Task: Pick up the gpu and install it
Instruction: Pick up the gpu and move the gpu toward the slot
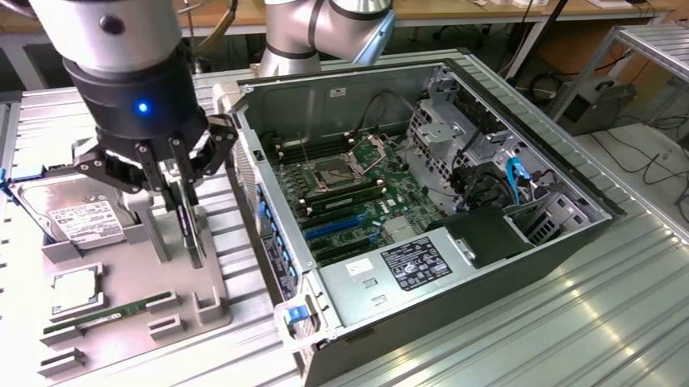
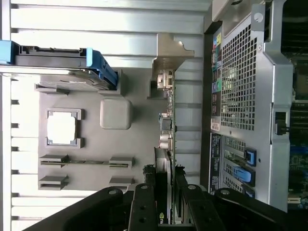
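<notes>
Grey moulded tray (image 1: pixel 205 310) on the ribbed metal bench, just beside an open computer case (image 1: pixel 356 81) on the exterior view's right. Hanging on edge above that tray, thin and dark, the gpu (image 1: pixel 195 238), held in the gripper (image 1: pixel 183 205) and already lifted clear.

Fingers (image 2: pixel 143 207) drawn in against the two flat faces, to all appearances pinching the card's upper edge, one on each side. Long axis running straight out between them and parallel to the case's perforated side wall (image 2: pixel 238 82), with the silver bracket (image 2: pixel 168 57) at the end away from the grip.

On the tray, well apart from the grip: a hard drive (image 1: pixel 81 222) and a green memory stick (image 1: pixel 108 313). Inside the case, blue expansion slots (image 1: pixel 334 230) on the motherboard, unoccupied.
</notes>
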